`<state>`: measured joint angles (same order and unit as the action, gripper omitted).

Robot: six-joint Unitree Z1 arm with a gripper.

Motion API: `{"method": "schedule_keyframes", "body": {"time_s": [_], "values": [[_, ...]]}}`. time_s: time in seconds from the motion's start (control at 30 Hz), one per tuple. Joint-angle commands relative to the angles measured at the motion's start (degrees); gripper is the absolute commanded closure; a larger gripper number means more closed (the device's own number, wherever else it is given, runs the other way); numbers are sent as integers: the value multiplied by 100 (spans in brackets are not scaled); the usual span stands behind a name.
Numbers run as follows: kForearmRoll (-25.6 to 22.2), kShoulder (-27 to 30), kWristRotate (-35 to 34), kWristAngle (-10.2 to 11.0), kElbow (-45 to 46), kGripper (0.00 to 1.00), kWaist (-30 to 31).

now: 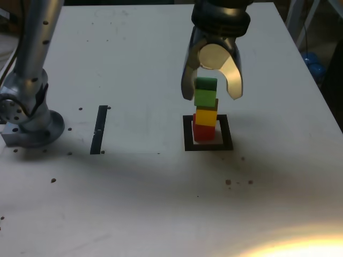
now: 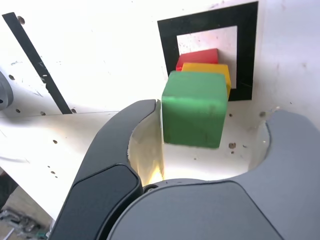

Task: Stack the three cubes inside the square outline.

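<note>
White tabletop: a broad, matte white surface with dark specks and small holes (image 1: 122,187); its far edge crosses the top of the exterior view, and its right edge runs down at a slant, well apart from the stack. Bare white lies between strip and outline, and on the outline's right too, with a bright glare in the near right corner.
Robot arm: silver and dark metal tubing (image 1: 37,51), its round base standing at the exterior view's left; the wrist end comes in from the top, reaching down over the stack.
Gripper: dark grey, curved jaws (image 1: 212,94) spread wide around the green block, one on either side; in the wrist view the block sits closer to one jaw, with a wider gap to the other.
Square outline: thick black border, white centre (image 1: 228,140), flat on the table.
Black strip: straight, narrow, flat (image 1: 98,130), between base and outline.
Green cube: solid matte green (image 1: 205,98), top of the stack.
Yellow cube: solid matte yellow (image 1: 206,117), in the middle, slightly offset.
Red cube: solid matte red (image 1: 204,133), at the bottom, inside the outline, nearer its left side in the exterior view.
</note>
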<state>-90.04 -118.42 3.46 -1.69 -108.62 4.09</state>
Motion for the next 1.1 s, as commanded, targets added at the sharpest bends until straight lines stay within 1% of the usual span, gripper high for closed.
{"method": "schedule_keyframes", "body": {"time_s": [0.0,0.2,0.43,0.6,0.7,0.83,1.07], "values": [[-53,90,-13,15,16,0,44],[-66,238,-94,68,136,0,127],[-84,797,-377,364,701,0,130],[-3,1191,-494,466,1426,0,131],[233,1469,-543,520,2038,0,132],[672,1861,-581,592,2917,0,131],[1477,2213,-587,603,4228,0,119]]}}
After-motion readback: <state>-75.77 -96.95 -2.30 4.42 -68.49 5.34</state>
